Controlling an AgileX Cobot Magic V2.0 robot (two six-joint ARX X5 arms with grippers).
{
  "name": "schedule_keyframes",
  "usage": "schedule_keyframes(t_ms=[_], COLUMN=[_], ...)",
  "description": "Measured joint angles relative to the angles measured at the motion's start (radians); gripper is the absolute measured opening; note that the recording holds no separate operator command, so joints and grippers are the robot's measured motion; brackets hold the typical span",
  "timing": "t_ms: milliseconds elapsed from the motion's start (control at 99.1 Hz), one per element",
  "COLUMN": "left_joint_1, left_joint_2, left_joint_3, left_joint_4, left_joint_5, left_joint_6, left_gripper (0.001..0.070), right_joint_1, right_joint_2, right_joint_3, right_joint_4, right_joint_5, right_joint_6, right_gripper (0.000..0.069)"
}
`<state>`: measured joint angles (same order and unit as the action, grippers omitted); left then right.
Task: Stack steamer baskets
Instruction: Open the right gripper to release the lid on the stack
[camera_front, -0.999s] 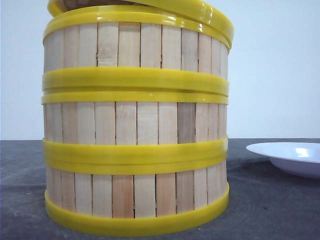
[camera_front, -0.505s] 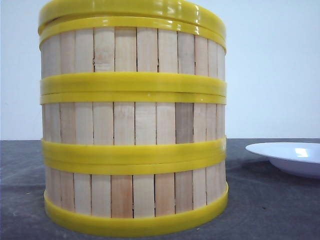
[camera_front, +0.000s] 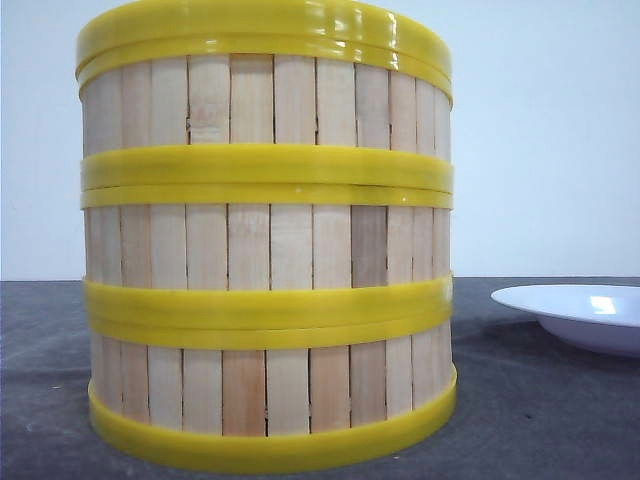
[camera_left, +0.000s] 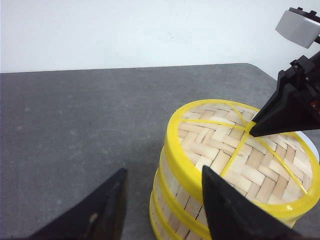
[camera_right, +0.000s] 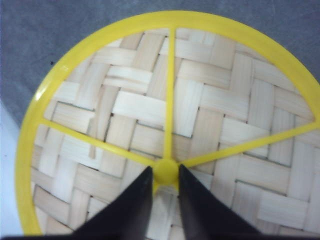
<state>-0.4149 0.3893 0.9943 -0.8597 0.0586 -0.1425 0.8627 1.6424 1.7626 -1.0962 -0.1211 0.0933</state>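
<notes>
A white plate (camera_front: 580, 315) rests on the dark grey desk (camera_front: 540, 420) toward the right side of the front view, its rim cut off by the edge of the picture. A flat woven lid (camera_right: 170, 125) with a yellow rim, yellow spokes and a small central knob (camera_right: 166, 171) lies level. Behind the desk stands a plain pale wall (camera_front: 540, 140).

No legible text, labels, brands, numbers or signs in any view. Nothing printed on the stacked pale wooden-slat steamer baskets with yellow plastic rings (camera_front: 265, 250), the woven yellow-rimmed lid (camera_right: 170, 130), or the white plate (camera_front: 580, 315).
</notes>
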Motion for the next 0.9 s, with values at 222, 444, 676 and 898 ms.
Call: schedule_keyframes(t_ms=[222, 444, 676, 898], left_joint_1=[0.0, 0.0, 0.0, 0.0], left_joint_2=[0.0, 0.0, 0.0, 0.0], left_joint_3=[0.0, 0.0, 0.0, 0.0], left_joint_4=[-0.014, -0.016, -0.016, -0.01], left_joint_5=[0.0, 0.0, 0.0, 0.0], left_joint_6=[0.0, 0.0, 0.0, -0.001], left_gripper=[0.0275, 0.0275, 0.0275, 0.0275], right_joint_1=[0.001, 0.002, 0.037, 0.082], right_joint_2=[0.0, -0.084, -0.307, -0.456], right_joint_3=[0.01, 0.096, 0.137, 0.137], right_joint_4=[0.018, 0.04, 0.083, 0.009], right_joint_5=[0.07, 0.187, 0.301, 0.442], right_joint_6=[-0.012, -0.023, -0.034, -0.038], right_gripper=[0.0312, 0.0316, 0.0329, 0.0331])
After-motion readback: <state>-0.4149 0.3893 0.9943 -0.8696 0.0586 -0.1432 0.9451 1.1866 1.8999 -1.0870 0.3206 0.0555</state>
